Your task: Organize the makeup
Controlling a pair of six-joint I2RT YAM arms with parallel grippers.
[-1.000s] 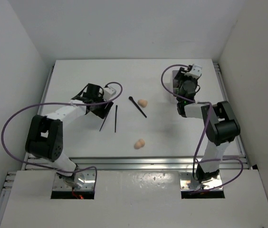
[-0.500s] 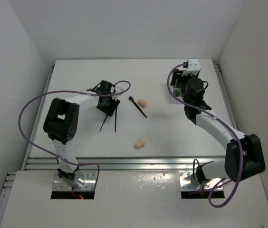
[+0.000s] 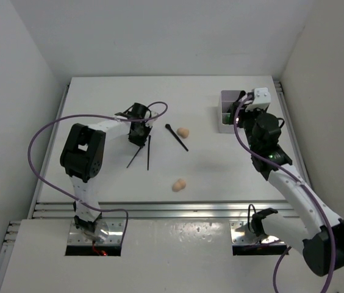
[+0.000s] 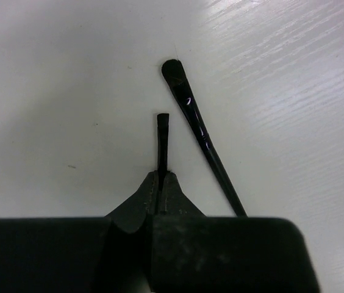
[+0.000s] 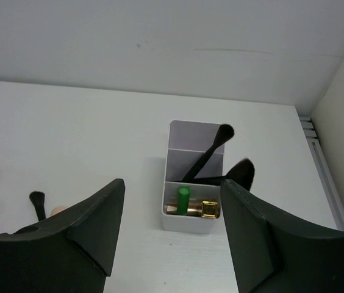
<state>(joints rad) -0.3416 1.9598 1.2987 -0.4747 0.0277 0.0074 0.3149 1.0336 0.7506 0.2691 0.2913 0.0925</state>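
Note:
In the left wrist view my left gripper (image 4: 161,177) is shut on a thin black stick (image 4: 162,137) lying on the table. A thin black brush (image 4: 195,125) lies just to its right. From above, the left gripper (image 3: 139,134) sits at the far ends of two thin black sticks (image 3: 149,154) (image 3: 135,157). A longer brush (image 3: 177,137) and two peach sponges (image 3: 183,132) (image 3: 179,184) lie mid-table. My right gripper (image 5: 172,186) is open and empty, above and short of the white box (image 5: 191,224). The box holds a green tube (image 5: 184,199), a gold-capped lipstick (image 5: 208,209) and two brushes (image 5: 211,149).
The white box (image 3: 228,113) stands at the back right, near the right wall's rail (image 3: 285,122). A metal rail (image 3: 172,209) runs along the table's near edge. White walls close in the table on three sides.
The left gripper has shut on the thin stick. The right arm has drawn back from the box toward the right and near side, its gripper still open.

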